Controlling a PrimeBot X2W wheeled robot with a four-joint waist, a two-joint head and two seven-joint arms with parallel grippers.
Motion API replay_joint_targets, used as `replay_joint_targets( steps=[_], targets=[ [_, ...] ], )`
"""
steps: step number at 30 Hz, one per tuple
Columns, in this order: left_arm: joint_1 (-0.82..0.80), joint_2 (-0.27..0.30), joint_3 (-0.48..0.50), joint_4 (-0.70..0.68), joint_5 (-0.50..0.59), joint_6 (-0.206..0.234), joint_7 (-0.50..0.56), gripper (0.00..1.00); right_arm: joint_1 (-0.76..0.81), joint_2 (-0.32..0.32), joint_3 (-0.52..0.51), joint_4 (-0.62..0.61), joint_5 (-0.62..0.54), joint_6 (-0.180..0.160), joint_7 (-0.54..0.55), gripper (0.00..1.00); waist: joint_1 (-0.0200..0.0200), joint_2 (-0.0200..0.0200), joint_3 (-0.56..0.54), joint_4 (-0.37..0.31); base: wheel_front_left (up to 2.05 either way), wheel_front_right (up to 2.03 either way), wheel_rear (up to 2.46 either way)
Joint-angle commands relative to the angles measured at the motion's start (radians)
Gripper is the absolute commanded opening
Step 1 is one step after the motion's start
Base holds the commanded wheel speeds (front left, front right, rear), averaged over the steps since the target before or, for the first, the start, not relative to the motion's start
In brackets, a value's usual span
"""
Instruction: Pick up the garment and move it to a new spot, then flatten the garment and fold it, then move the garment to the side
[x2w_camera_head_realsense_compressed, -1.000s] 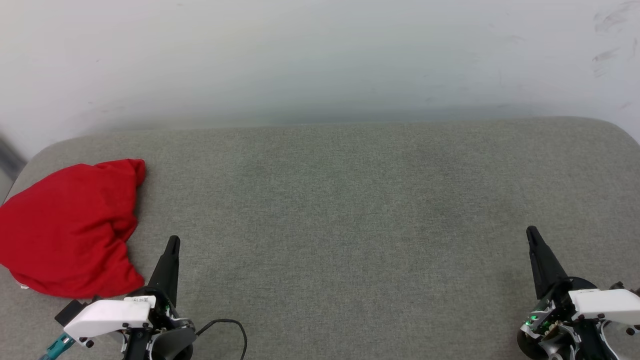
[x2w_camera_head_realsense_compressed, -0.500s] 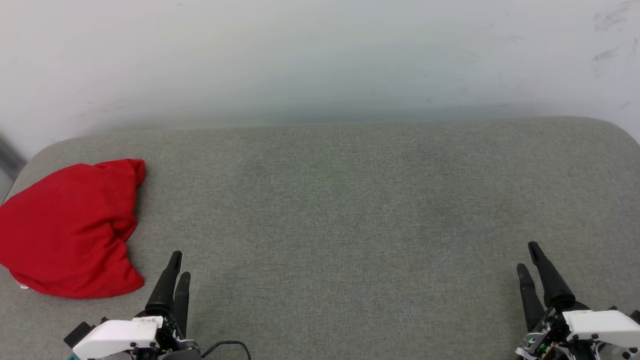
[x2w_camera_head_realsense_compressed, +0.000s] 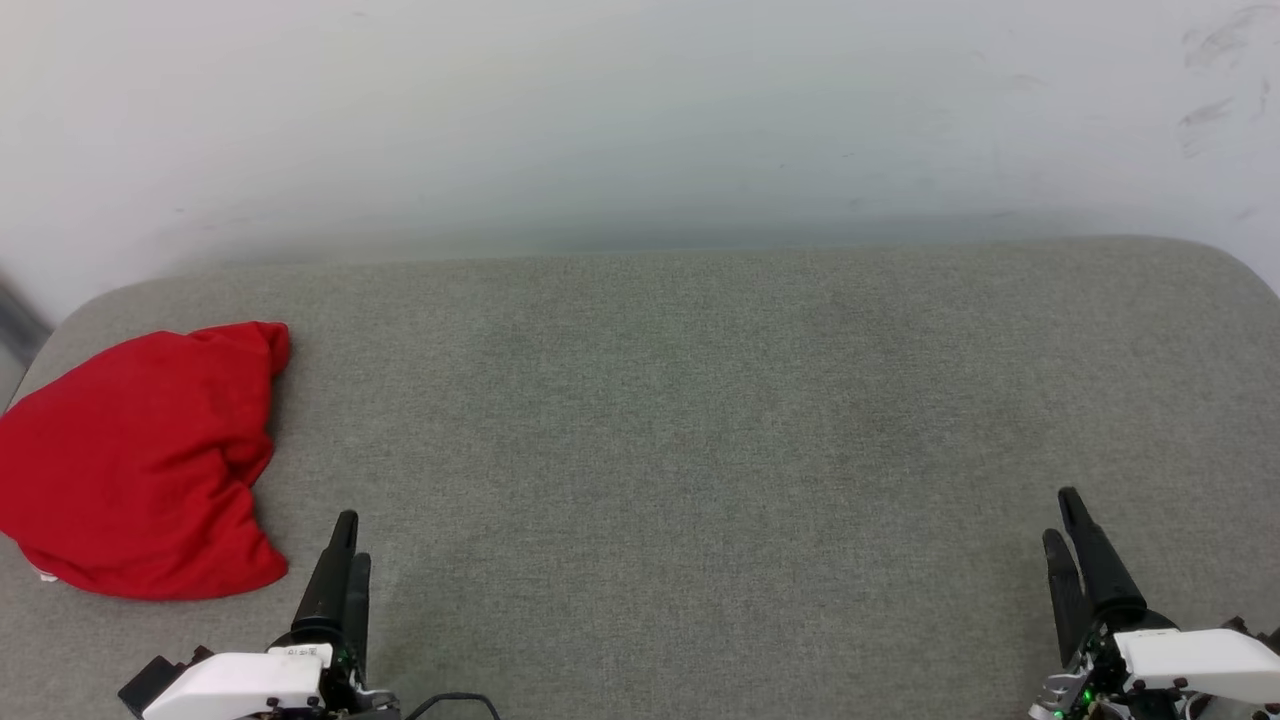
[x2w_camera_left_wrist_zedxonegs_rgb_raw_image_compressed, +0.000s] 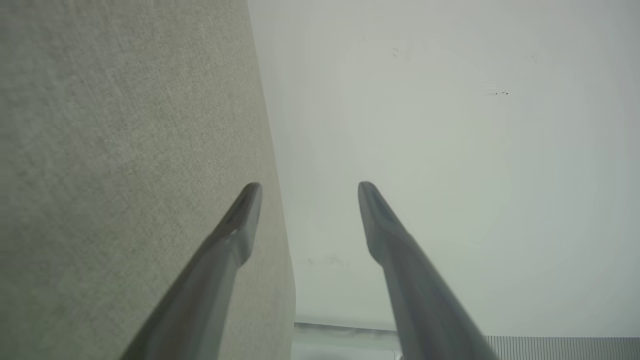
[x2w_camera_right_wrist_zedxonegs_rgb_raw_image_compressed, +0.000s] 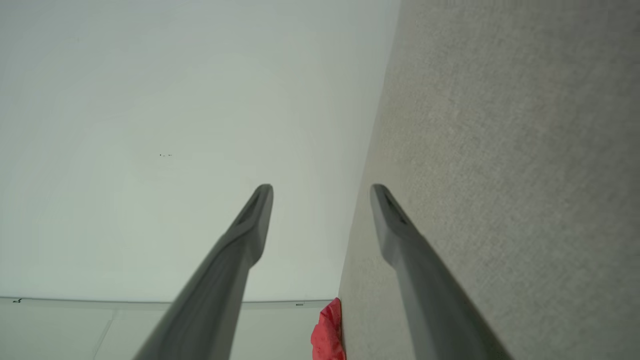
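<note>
The garment (x2w_camera_head_realsense_compressed: 140, 460) lies as a crumpled red heap at the left end of the grey fabric surface (x2w_camera_head_realsense_compressed: 700, 420). A sliver of the garment (x2w_camera_right_wrist_zedxonegs_rgb_raw_image_compressed: 327, 332) shows far off in the right wrist view. My left gripper (x2w_camera_head_realsense_compressed: 352, 535) hovers near the front edge, just right of the heap and apart from it. In the left wrist view the left gripper (x2w_camera_left_wrist_zedxonegs_rgb_raw_image_compressed: 309, 187) is open and empty. My right gripper (x2w_camera_head_realsense_compressed: 1062, 512) sits at the front right, far from the cloth. The right wrist view shows the right gripper (x2w_camera_right_wrist_zedxonegs_rgb_raw_image_compressed: 322, 190) open, with nothing between the fingers.
A pale wall (x2w_camera_head_realsense_compressed: 640, 120) rises directly behind the padded surface. The surface has rounded corners at the far left (x2w_camera_head_realsense_compressed: 90, 300) and far right (x2w_camera_head_realsense_compressed: 1240, 260). A dark cable (x2w_camera_head_realsense_compressed: 450, 700) trails by the left wrist.
Both grippers have opened from shut. Both arms have drawn back toward the bottom edge of the head view. The garment has not moved.
</note>
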Motion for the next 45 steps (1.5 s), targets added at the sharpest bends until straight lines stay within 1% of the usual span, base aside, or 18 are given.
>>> replay_joint_targets(
  steps=[1, 7, 12, 20, 25, 30, 34, 39, 45],
  targets=[
    [-0.006, 0.002, 0.001, -0.021, 0.015, 0.000, -0.010, 1.00, -0.005, 0.000, 0.001, -0.021, -0.019, 0.000, -0.010, 1.00, 0.0000, 0.0000, -0.001, 0.000, 0.00, 0.00, 0.00],
    [0.007, 0.002, 0.032, -0.014, 0.078, 0.000, -0.036, 1.00, 0.002, 0.000, -0.008, -0.032, -0.097, 0.000, -0.036, 1.00, 0.0000, 0.0000, -0.004, -0.002, 0.00, 0.00, 0.00],
    [0.003, 0.002, 0.072, -0.029, 0.163, 0.000, -0.056, 1.00, 0.000, 0.000, -0.011, -0.057, -0.203, 0.000, -0.056, 1.00, 0.0000, 0.0000, -0.005, -0.002, 0.00, 0.00, 0.00],
    [0.006, 0.002, 0.130, -0.077, 0.303, 0.005, -0.086, 1.00, -0.005, 0.000, -0.014, -0.130, -0.465, 0.000, -0.086, 1.00, 0.0000, 0.0000, -0.003, -0.003, 0.00, 0.00, 0.00],
    [0.013, 0.003, 0.124, -0.138, 0.412, 0.007, -0.104, 1.00, -0.005, 0.000, 0.009, -0.177, -0.653, 0.000, -0.104, 1.00, 0.0000, 0.0000, 0.000, -0.003, 0.00, 0.00, 0.00],
    [0.024, 0.003, 0.102, -0.209, 0.529, 0.043, -0.120, 1.00, -0.006, 0.000, 0.027, -0.221, -0.825, 0.000, -0.121, 1.00, 0.0000, 0.0000, 0.001, -0.004, 0.00, 0.00, 0.00],
    [0.034, 0.003, 0.065, -0.268, 0.647, 0.075, -0.133, 1.00, -0.004, 0.000, 0.052, -0.254, -0.948, 0.000, -0.134, 1.00, 0.0000, 0.0000, 0.003, -0.004, 0.00, 0.00, 0.00],
    [0.047, 0.003, 0.004, -0.322, 0.801, 0.124, -0.149, 1.00, 0.000, 0.000, 0.068, -0.282, -1.057, 0.000, -0.149, 1.00, 0.0000, 0.0000, 0.003, -0.006, 0.00, 0.00, 0.00],
    [0.052, 0.003, -0.076, -0.363, 0.959, 0.182, -0.166, 1.00, 0.008, 0.001, 0.081, -0.302, -1.156, 0.000, -0.167, 1.00, 0.0000, 0.0000, 0.004, -0.008, 0.00, 0.00, 0.00]
  ],
)
